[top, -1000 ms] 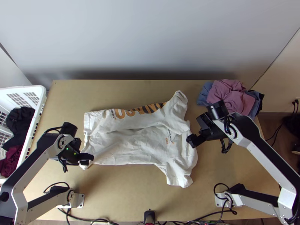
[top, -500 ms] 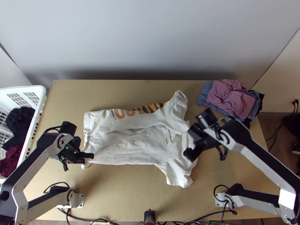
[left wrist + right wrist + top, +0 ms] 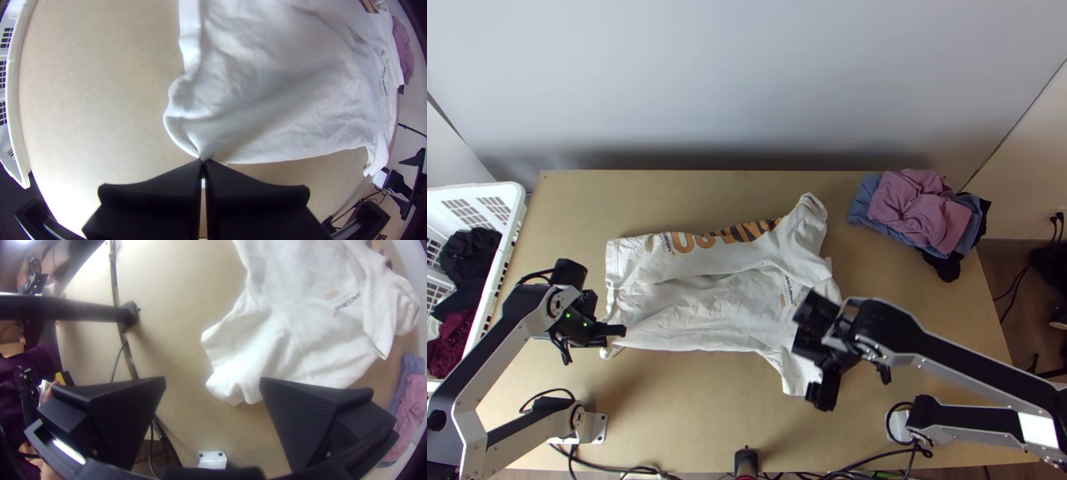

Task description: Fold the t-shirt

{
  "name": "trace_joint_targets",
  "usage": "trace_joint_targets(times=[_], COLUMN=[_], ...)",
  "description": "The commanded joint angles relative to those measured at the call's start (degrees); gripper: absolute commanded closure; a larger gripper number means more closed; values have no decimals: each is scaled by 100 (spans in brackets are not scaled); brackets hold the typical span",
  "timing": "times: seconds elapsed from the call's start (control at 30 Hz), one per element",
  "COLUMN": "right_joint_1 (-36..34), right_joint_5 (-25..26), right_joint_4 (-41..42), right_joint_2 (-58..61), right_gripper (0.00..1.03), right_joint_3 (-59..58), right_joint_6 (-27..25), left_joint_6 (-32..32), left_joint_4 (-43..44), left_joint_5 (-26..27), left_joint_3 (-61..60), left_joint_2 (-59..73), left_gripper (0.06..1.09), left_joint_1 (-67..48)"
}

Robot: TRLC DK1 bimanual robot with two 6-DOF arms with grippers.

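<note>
White t-shirt (image 3: 731, 296) is laid lengthwise on the light wooden table (image 3: 707, 416), left of centre to just past it. Fabric is thin, matte, wrinkled throughout; long soft creases run along the body. Far-side strip is turned over, with bold orange lettering (image 3: 715, 240) cut off along its edge. Small dark-and-orange print (image 3: 347, 301) is seen near the sleeve end. Far sleeve (image 3: 811, 210) is angled outward, rumpled; near sleeve (image 3: 240, 378) is splayed toward the table's near edge, its hem wavy.

Left gripper (image 3: 619, 330) is placed low at the near-left corner, fingers pointed almost straight down at the table. Jaws are pressed together, with a gathered bit of shirt corner pinched at the tips. Left arm (image 3: 495, 344) is extended up from its base, bent at the elbow.

Right gripper (image 3: 809, 370) is held over the near sleeve, jaws spread wide, nothing pinched. Pads (image 3: 293, 418) are flat, wedge-shaped, finely ribbed. Right arm (image 3: 955, 356) is reached inward at a shallow slant.

Far right: loose stack of crumpled pink cloth (image 3: 915, 212), blue cloth (image 3: 863, 204) and black cloth (image 3: 947, 266). Left: slotted white basket (image 3: 511, 240), dark and maroon clothes (image 3: 455, 336) inside.
</note>
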Motion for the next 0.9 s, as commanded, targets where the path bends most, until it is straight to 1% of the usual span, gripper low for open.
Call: trace_joint_targets(times=[0.0,0.27,0.37,0.67,0.87], right_joint_1=[611,822,918,980,980], right_joint_5=[10,98,265,1003,1223], right_joint_4=[333,1247,1555,2627,3014], right_joint_2=[109,408,531,583,645], right_gripper=[5,5,5,5,6], right_joint_3=[-255,-484,-598,-1248,-1477], right_joint_6=[33,156,165,130,165], left_joint_6=[1,1,1,-8,-8], left_joint_4=[35,35,35,18,18], left_joint_5=[-3,-3,-3,-3,-3], left_joint_3=[-7,-16,-7,-16,-7], left_joint_2=[-9,-79,-97,-211,-211], left_gripper=[105,105,105,105,105], left_joint_1=[90,178,187,292,301])
